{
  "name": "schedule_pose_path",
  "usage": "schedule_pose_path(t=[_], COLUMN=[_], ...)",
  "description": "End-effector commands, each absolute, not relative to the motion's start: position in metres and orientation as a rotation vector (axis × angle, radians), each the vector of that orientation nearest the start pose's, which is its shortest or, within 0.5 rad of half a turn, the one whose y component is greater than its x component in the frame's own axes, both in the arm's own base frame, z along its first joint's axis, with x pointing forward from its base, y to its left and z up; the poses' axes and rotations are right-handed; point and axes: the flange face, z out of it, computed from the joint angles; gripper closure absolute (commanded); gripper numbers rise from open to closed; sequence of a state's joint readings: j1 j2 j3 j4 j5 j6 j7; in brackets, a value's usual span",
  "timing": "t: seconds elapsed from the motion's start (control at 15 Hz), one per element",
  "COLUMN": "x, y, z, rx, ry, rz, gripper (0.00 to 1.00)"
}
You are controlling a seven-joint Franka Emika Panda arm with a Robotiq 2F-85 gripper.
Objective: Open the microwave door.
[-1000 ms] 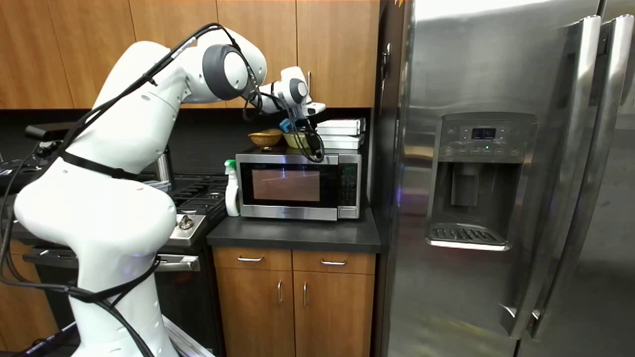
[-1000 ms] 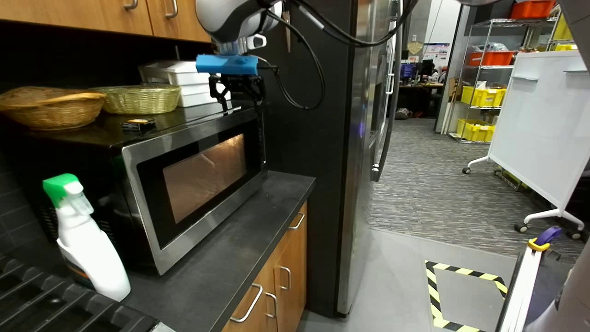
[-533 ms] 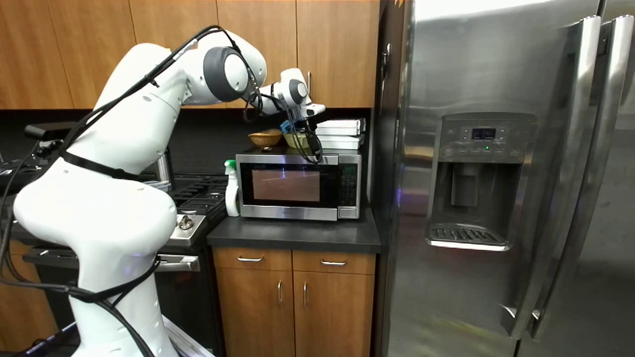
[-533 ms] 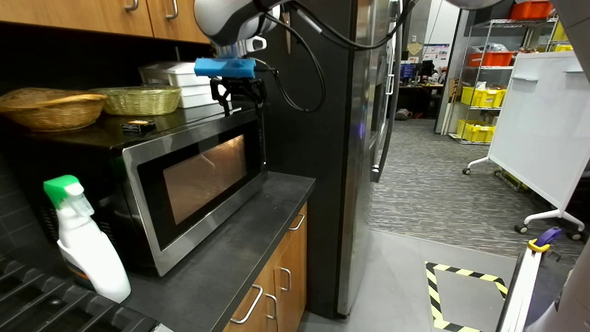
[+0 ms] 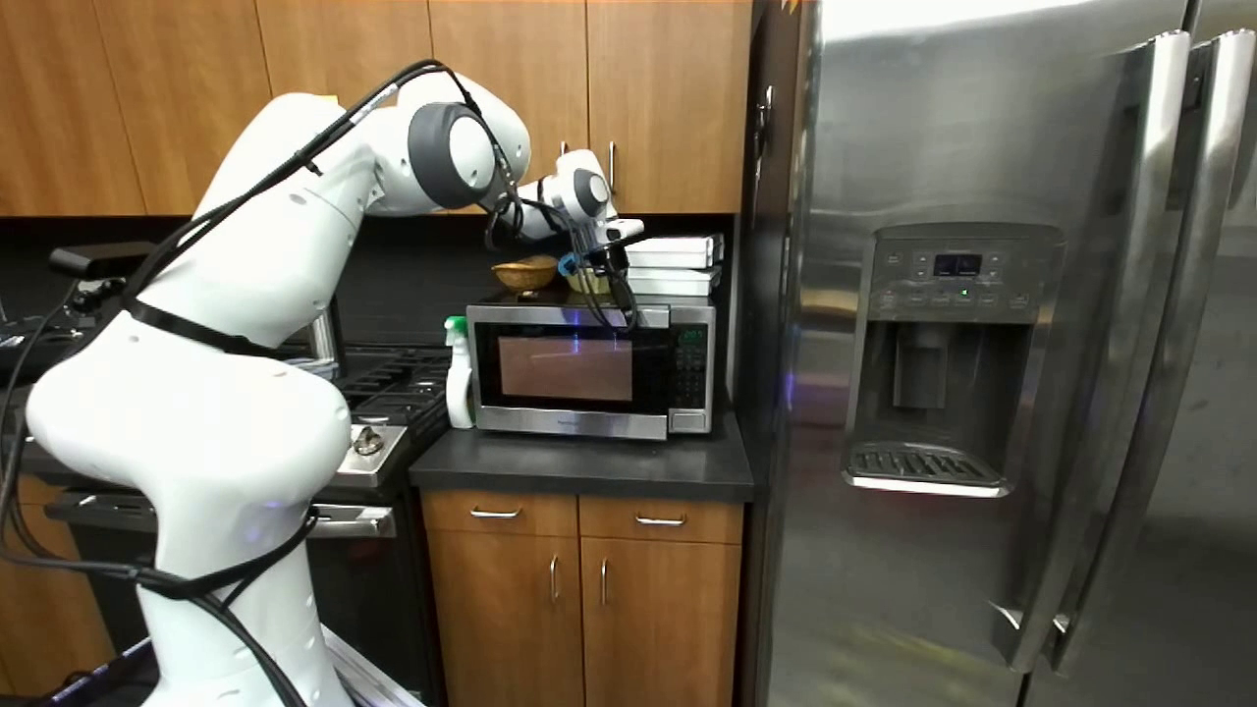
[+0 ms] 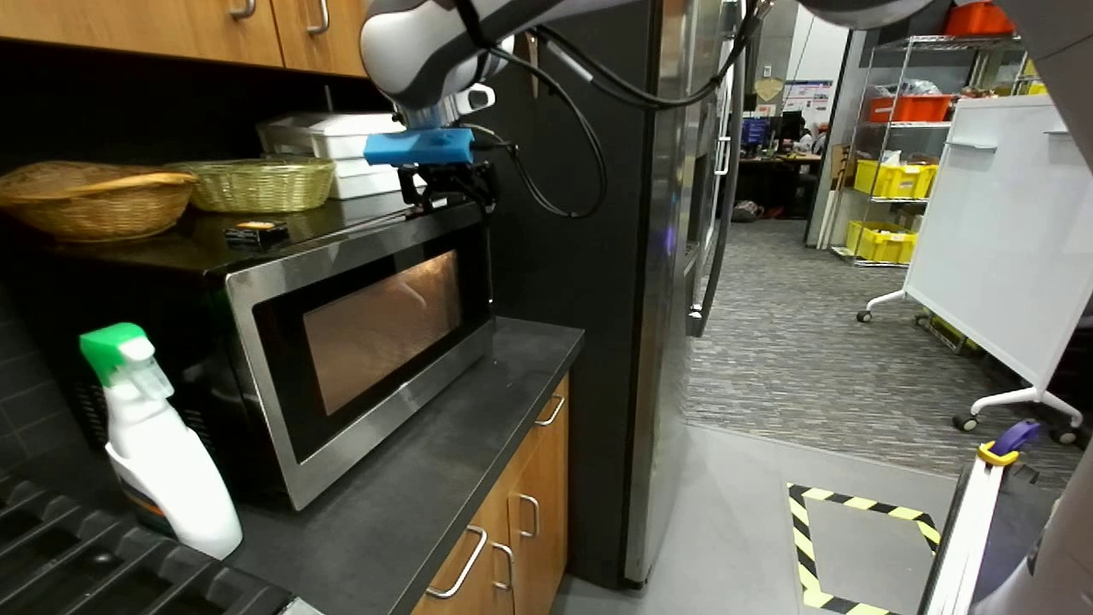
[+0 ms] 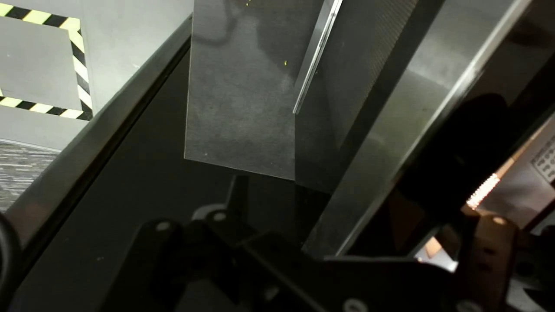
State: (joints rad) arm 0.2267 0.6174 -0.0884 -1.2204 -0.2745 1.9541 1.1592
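Standing wide apart, 2 fingers (image 7: 238,197) w/ nothing held, nr 1 microwave door (image 5: 566,368), 2 baskets (image 6: 265,186)

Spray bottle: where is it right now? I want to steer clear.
In both exterior views, the white spray bottle stands on the dark counter, just left of the microwave, between it and the stove.

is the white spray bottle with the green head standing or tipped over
Upright. Both exterior views show the white plastic spray bottle with its green head uppermost, base on the flat dark-grey counter.
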Motion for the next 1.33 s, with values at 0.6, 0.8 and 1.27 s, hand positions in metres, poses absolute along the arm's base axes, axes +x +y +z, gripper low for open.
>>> schedule_pose_path(t=[0.6, 0.8, 1.27], x=[0.648, 0.61, 0.503], y=[0.069, 0.065, 0.06], z=[0.464, 0.461, 0.433], rx=[-2.985, -3.02, -3.113], ry=[1.516, 1.523, 1.491], rz=[-0.466, -0.434, -0.276], gripper=[0.0, 0.0, 0.0])
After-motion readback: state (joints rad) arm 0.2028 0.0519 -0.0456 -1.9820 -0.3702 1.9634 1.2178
